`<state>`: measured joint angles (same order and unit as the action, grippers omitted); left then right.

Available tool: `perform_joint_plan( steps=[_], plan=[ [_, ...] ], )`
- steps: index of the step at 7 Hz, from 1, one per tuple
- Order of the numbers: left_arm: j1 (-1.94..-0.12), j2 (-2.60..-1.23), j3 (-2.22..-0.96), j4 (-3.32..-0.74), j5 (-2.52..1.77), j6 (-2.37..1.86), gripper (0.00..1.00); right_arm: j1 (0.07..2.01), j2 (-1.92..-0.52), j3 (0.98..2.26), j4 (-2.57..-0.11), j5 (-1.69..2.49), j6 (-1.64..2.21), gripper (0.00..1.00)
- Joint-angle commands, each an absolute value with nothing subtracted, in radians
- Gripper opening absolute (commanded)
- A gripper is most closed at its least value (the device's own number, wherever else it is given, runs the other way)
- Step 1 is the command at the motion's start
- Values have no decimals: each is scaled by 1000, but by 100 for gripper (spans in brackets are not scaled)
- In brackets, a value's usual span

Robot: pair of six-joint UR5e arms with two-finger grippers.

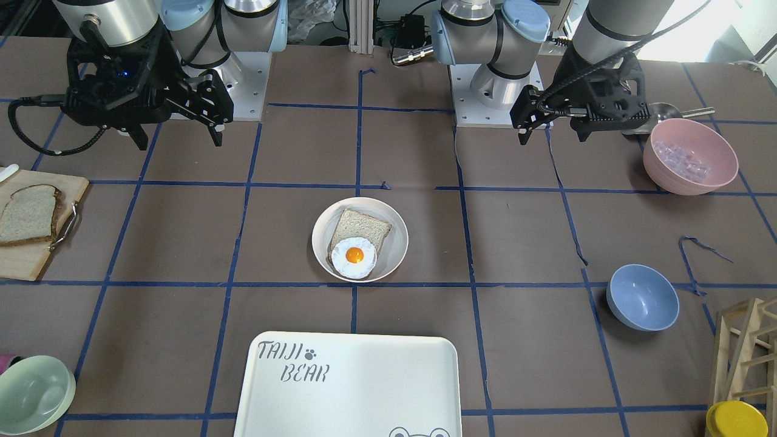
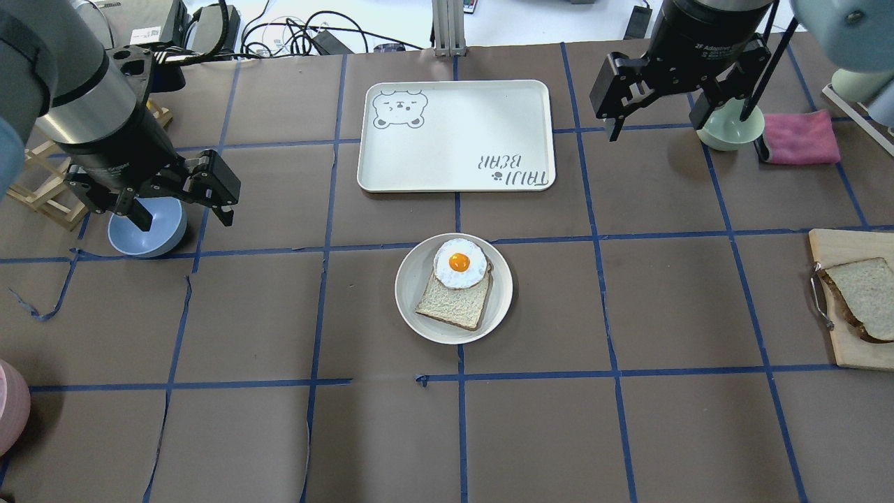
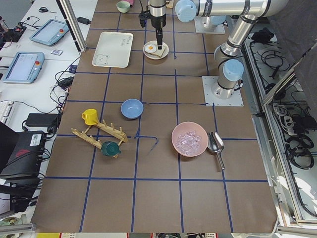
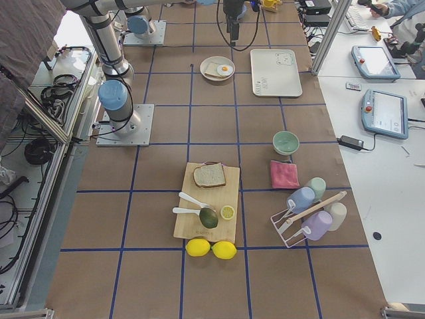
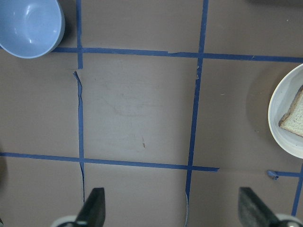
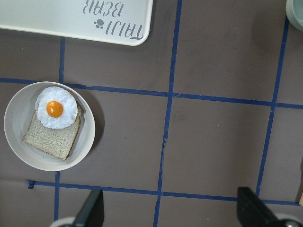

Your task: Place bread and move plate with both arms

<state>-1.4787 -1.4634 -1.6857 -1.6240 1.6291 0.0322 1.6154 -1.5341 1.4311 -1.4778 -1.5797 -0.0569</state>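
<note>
The bread [image 1: 27, 213], a large slice with a dark brown crust, lies on a wooden cutting board [image 1: 33, 261] at the table's end; it also shows in the overhead view [image 2: 865, 292] and the exterior right view [image 4: 210, 175]. The round cream plate [image 1: 320, 243] sits mid-table and holds a smaller squarish slice [image 1: 363, 226] with a fried egg [image 1: 354, 257] on it; the plate shows in the overhead view [image 2: 411, 283] and the right wrist view [image 6: 16, 118]. My left gripper [image 2: 185, 213] is open and empty near the blue bowl. My right gripper [image 2: 656, 115] is open and empty, well clear of the bread.
The white "TAIJI BEAR" tray [image 1: 364, 388] lies beyond the plate. A blue bowl [image 1: 642, 297], a pink bowl of ice [image 1: 690, 156], a pale green bowl [image 1: 33, 394], a wooden rack [image 1: 746, 346] and the cutting board's metal handle [image 1: 65, 227] by the bread are also on the table.
</note>
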Motion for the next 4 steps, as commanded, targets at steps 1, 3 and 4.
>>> perform_joint_plan(
  steps=[1,3,4],
  plan=[
    [-1479,-1463,-1686,-1623,1629,32,100,1608,-1532,1436,-1464,-1615,-66,100],
    [-1479,-1465,-1684,-1623,1629,32,100,1502,-1532,1506,-1437,-1712,-104,100],
    [-1477,-1465,-1684,-1623,1629,32,100,1420,-1531,1550,-1474,-1715,-126,100]
  ],
)
